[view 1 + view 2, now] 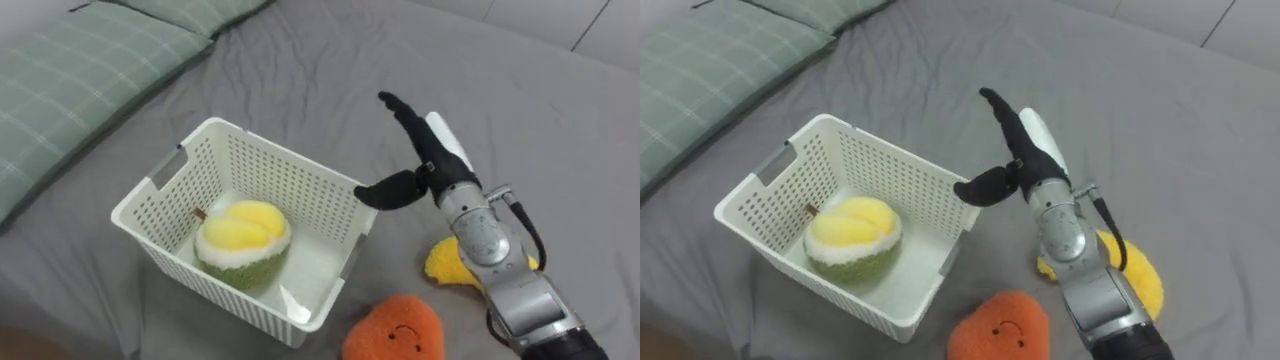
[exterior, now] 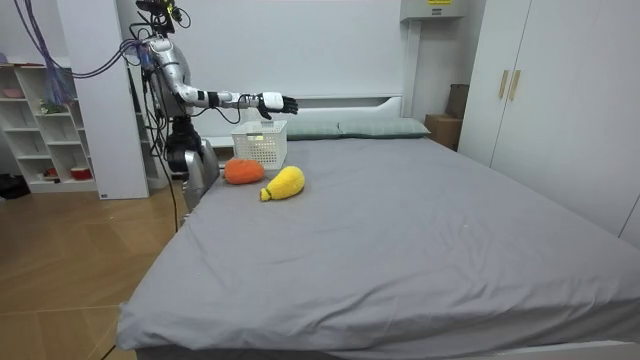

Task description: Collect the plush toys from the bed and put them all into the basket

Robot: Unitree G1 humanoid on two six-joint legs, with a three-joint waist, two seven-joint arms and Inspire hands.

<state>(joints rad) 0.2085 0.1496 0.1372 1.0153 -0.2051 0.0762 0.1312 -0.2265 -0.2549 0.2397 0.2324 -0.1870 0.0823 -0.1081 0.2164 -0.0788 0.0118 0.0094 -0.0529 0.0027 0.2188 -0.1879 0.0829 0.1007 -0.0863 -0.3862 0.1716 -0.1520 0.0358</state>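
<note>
A white perforated basket (image 1: 160, 182) (image 1: 760, 179) (image 2: 260, 146) sits on the grey bed and holds a green-and-yellow durian plush (image 1: 243, 243) (image 1: 853, 238). My right hand (image 1: 418, 150) (image 1: 1016, 150) (image 2: 276, 103) hovers open above the basket's right corner, fingers straight and thumb spread, holding nothing. Under that forearm lies a yellow plush toy (image 1: 446, 262) (image 1: 1137, 275) (image 2: 284, 183), partly hidden by the arm. An orange plush toy with a smiling face (image 1: 397, 329) (image 1: 1001, 326) (image 2: 243, 171) rests on the sheet in front of the basket's near right corner.
Green checked pillows (image 1: 80, 70) (image 1: 710, 60) (image 2: 370, 127) lie at the head of the bed, to my left. The grey sheet (image 2: 400, 230) stretches wide beyond the toys. I stand at the bed's side near a white shelf unit (image 2: 45, 125).
</note>
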